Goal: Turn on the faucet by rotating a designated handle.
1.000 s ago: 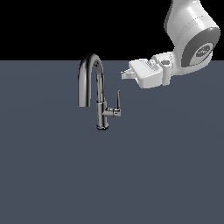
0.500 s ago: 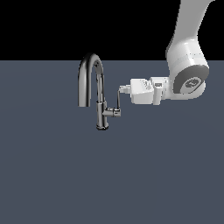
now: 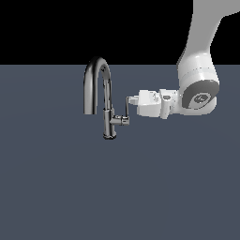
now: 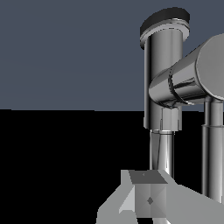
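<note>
The faucet (image 3: 106, 93) is a dark chrome gooseneck standing upright on the grey surface. Its handle (image 3: 126, 108) is a thin lever rising from a short stub (image 3: 122, 120) on the side toward the exterior view's right. My gripper (image 3: 132, 100) points horizontally at the lever's upper end, its tips touching or almost touching it. In the wrist view the faucet body (image 4: 162, 74), the stub (image 4: 188, 81) and the lever rod (image 4: 213, 153) loom close. The fingers (image 4: 148, 197) look pressed together with nothing between them, and the lever lies beside them.
The faucet stands on a flat dark grey surface (image 3: 117, 187). The white arm (image 3: 199, 89) reaches in from the exterior view's upper right.
The gripper has moved down and toward the exterior view's left, from well apart from the faucet to the top of the lever. The faucet and lever look unmoved.
</note>
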Action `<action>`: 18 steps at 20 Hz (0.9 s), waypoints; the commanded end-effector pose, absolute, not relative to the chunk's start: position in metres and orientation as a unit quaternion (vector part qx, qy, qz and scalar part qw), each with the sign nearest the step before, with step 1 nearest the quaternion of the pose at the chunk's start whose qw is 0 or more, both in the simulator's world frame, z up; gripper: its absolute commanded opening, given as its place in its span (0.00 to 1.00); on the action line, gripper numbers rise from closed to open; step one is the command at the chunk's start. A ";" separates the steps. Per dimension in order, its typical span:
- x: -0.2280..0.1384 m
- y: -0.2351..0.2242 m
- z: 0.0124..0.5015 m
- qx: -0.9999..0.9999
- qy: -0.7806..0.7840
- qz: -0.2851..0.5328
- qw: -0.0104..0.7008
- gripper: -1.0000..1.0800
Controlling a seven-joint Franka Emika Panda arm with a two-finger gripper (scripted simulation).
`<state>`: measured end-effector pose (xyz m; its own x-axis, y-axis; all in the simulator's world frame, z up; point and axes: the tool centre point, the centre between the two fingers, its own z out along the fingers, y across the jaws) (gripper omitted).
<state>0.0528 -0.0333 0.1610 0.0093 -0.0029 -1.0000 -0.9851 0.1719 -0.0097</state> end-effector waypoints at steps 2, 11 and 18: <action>0.053 -0.033 0.161 -0.458 0.539 0.452 0.543 0.00; 0.027 -0.028 0.164 -0.458 0.539 0.452 0.543 0.00; 0.005 -0.024 0.167 -0.458 0.539 0.452 0.543 0.00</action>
<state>0.0126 -0.0299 0.1650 0.0120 -0.0095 -0.9999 -0.9828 0.1841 -0.0135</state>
